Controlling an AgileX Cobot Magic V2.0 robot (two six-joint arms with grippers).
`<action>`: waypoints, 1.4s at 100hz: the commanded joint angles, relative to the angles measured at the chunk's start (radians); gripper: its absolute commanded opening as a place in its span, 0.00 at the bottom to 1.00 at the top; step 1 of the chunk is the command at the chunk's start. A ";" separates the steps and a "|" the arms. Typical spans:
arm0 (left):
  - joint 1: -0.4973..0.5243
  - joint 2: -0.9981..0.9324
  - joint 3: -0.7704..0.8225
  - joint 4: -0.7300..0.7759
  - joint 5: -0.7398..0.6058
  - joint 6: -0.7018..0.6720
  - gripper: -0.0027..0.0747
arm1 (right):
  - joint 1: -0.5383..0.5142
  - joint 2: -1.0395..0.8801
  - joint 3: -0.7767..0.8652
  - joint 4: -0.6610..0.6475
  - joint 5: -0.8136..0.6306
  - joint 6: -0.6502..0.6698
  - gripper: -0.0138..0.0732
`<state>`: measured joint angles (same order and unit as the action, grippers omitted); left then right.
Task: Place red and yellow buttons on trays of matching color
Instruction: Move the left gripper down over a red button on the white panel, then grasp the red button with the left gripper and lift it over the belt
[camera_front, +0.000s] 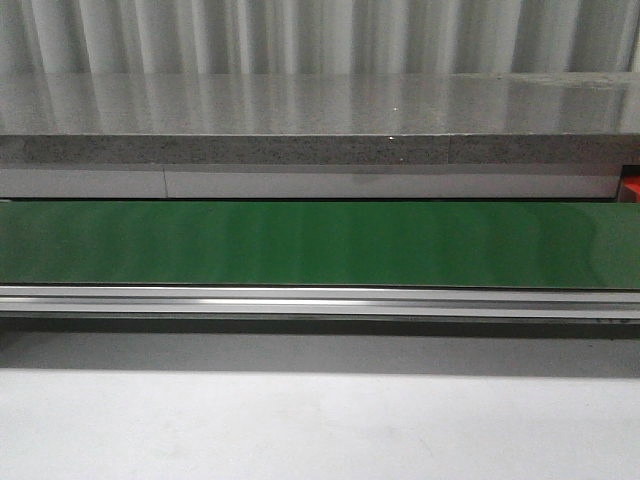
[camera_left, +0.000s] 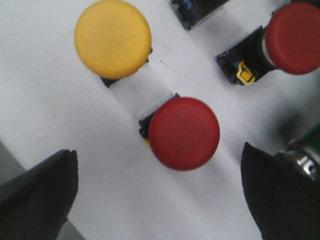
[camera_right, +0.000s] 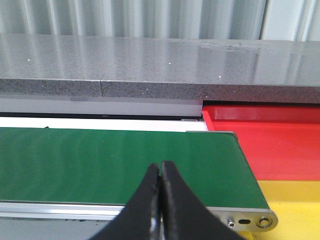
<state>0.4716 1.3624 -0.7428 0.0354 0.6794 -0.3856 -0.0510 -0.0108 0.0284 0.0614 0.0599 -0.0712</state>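
Clearly over the white counter (camera_left: 45, 115), left gripper (camera_left: 159, 200) spread wide, empty, hovering above a cluster of buttons: yellow button (camera_left: 113, 38), then red button (camera_left: 184, 133) lying between the fingers' line, second red button (camera_left: 294, 37) further along. Probably light, rigid plastic; smooth domed caps likely slippery, so better pinched across the cap's rim or the dark body beneath. Right gripper (camera_right: 161, 200) pressed closed, empty, in front of the green belt (camera_right: 115, 160), near red tray (camera_right: 270, 145) and yellow tray (camera_right: 295, 205).
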 joint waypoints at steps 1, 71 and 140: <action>0.002 0.019 -0.059 -0.010 -0.034 0.006 0.86 | -0.006 -0.011 -0.021 -0.006 -0.085 -0.002 0.08; 0.002 0.147 -0.091 0.029 -0.046 -0.001 0.03 | -0.006 -0.011 -0.021 -0.006 -0.085 -0.002 0.08; -0.245 -0.138 -0.391 0.031 0.255 0.289 0.01 | -0.006 -0.011 -0.021 -0.006 -0.085 -0.002 0.08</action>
<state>0.2785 1.2146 -1.0387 0.0665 0.9286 -0.1262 -0.0510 -0.0108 0.0284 0.0614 0.0599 -0.0712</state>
